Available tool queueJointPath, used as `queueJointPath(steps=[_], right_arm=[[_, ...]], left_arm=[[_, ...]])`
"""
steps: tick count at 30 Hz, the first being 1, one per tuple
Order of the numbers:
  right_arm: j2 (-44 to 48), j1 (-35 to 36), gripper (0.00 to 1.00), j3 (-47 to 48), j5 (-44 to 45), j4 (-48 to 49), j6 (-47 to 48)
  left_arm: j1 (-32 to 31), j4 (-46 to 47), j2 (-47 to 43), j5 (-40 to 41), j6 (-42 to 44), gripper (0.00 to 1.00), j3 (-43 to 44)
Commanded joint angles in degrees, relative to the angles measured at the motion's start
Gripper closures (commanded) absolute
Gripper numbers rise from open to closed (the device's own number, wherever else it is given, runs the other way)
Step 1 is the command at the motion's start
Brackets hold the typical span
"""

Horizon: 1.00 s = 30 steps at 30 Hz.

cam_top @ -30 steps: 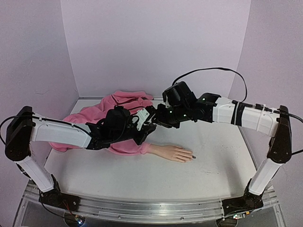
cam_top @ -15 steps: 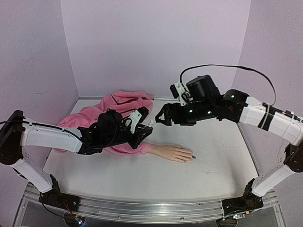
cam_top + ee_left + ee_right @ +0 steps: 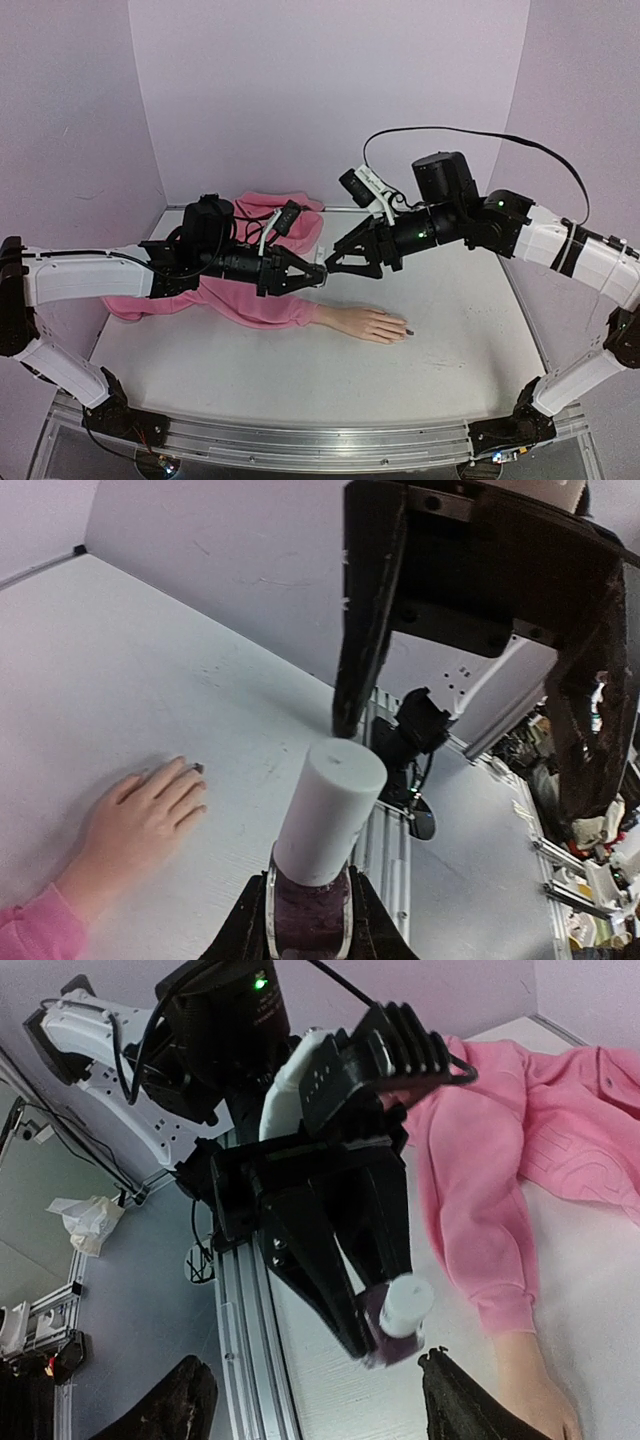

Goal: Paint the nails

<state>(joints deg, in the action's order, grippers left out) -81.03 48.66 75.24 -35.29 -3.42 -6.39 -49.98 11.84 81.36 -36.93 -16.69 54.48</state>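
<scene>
— What are you working over?

— A white table [image 3: 250, 370], lightly scuffed, boxed in by plain lilac walls [image 3: 330, 90]. Seen from overhead, a pink garment [image 3: 250, 225] is heaped toward ten o'clock, with one sleeve running out of it.

— And the nails?

— The nails [image 3: 408, 331] are on a mannequin hand [image 3: 370, 325] lying palm down close to the table's middle. Its long axis runs nine to three. The wrist sits in the sleeve at nine and the fingertips aim at three, dipping slightly toward four. One nail at the far tip is dark; the others are too small for me to judge.

— Your tools?

— My left gripper [image 3: 316, 281] is clamped tight around a dark polish bottle [image 3: 308, 925], held above the sleeve cuff at about eleven o'clock from the hand. The bottle's white cap [image 3: 331, 805] points up. My right gripper [image 3: 331, 265] reaches in from three with its jaws spread wide. Both fingers stand just short of that cap without touching it, and it holds nothing.
</scene>
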Motion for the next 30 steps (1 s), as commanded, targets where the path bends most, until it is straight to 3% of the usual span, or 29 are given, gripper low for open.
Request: queueJointPath(steps=[1, 16, 28, 30], right_arm=[[-2.2, 0.1, 0.32, 0.5, -9.7, 8.7, 3.2], [-7.4, -0.7, 0.73, 3.2, -13.3, 11.2, -1.9], [-8.9, -2.5, 0.74, 3.4, -17.6, 13.3, -6.7], [-8.7, -2.8, 0.69, 2.9, -17.9, 14.4, -7.6]], left_arm=[[-0.2, 1.0, -2.5, -9.9, -4.3, 1.0, 3.0], [-0.2, 1.0, -4.4, -11.0, -2.4, 1.0, 1.8], [-0.2, 1.0, -3.7, -11.9, -1.4, 1.0, 1.4], [-0.2, 0.9, -3.4, -12.0, -1.2, 1.0, 1.4]])
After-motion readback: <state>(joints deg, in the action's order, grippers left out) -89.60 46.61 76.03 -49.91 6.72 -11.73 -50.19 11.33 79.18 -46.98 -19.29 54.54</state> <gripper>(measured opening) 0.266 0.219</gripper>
